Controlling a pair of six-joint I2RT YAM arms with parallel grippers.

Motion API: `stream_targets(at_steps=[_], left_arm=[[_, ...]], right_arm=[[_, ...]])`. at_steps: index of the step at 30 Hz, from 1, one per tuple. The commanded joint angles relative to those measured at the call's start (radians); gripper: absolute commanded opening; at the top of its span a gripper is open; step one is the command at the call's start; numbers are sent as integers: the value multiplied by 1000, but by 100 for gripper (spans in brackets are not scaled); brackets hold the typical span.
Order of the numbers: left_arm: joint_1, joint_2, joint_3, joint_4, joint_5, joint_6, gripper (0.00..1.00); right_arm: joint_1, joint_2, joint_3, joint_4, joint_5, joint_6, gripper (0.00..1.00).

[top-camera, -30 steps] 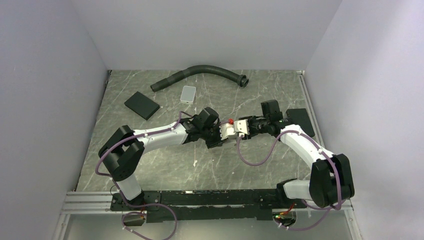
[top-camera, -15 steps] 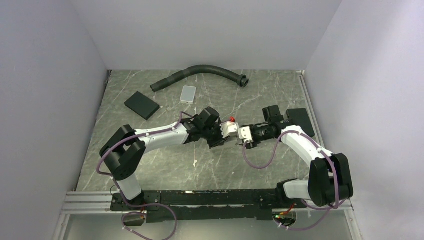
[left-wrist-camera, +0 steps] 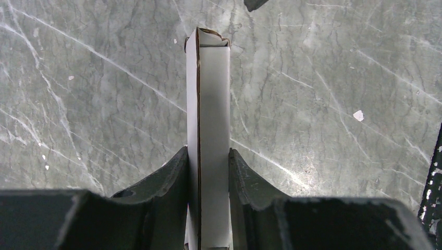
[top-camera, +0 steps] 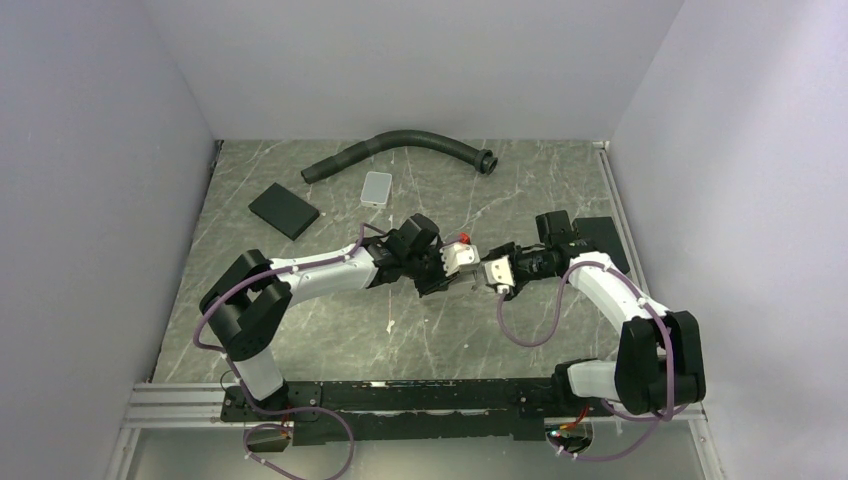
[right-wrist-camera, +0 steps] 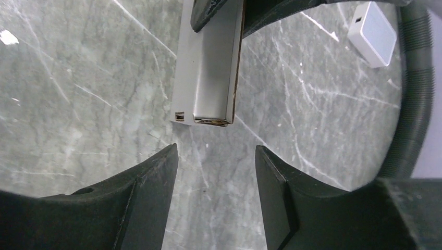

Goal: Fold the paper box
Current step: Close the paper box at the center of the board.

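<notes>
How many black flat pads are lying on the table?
2. The left pad lies far left, near the hose; the right pad at the right edge, partly behind the right arm. More may hide under arms.

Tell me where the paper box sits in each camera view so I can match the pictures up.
Top external: the paper box is at the centre of the picture.
Left wrist: the box stands mid-frame, clamped by the left fingers.
Right wrist: the box is top centre, beyond the open right fingers.
Shared landmark: the left fingers gripping the box, in all views.
</notes>
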Motion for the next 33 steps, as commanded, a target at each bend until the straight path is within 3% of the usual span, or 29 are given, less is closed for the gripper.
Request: stream_targets(at_steps=[1, 9, 14, 27, 33], left_arm=[[-6, 46, -18, -62, -6, -12, 33], [-6, 53, -12, -64, 2, -5, 33], [-6, 61, -4, -69, 2, -4, 33], [-6, 63, -2, -76, 1, -5, 33], [-6, 64, 6, -87, -1, -1, 33]], right_arm=[[-6, 10, 9, 20, -58, -162, 59], [8, 77, 70, -22, -81, -277, 46], [44, 75, 65, 15, -48, -265, 42], [69, 47, 62, 6, 19, -294, 35], [75, 31, 71, -6, 54, -308, 37]])
